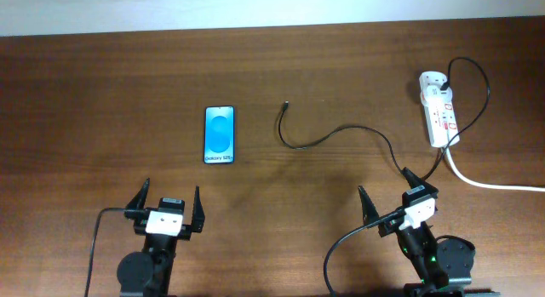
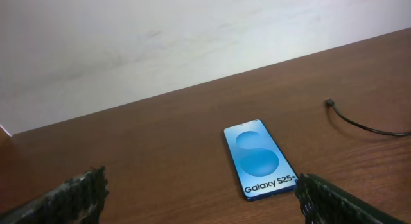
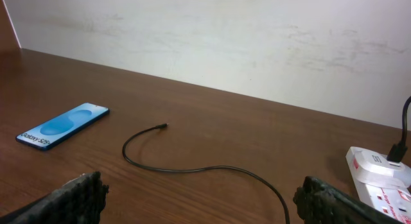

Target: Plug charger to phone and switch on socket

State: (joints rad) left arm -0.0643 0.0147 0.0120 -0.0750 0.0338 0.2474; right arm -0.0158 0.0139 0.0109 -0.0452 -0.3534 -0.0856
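The phone [image 1: 219,134] lies flat on the wooden table, blue screen up; it also shows in the left wrist view [image 2: 259,158] and the right wrist view [image 3: 63,126]. The thin black charger cable [image 1: 341,133] runs from the socket to its free plug tip [image 1: 286,104], right of the phone; it shows in the right wrist view [image 3: 192,169] and the left wrist view [image 2: 366,126]. The white socket strip [image 1: 439,107] lies at the far right, also in the right wrist view [image 3: 380,179]. My left gripper [image 1: 168,199] is open and empty, near the phone's near end. My right gripper [image 1: 389,188] is open and empty over the cable.
A thick white cord [image 1: 494,185] leaves the socket toward the right edge. The robots' black cables trail near both arm bases [image 1: 94,237]. A pale wall [image 3: 225,38] stands behind the table's far edge.
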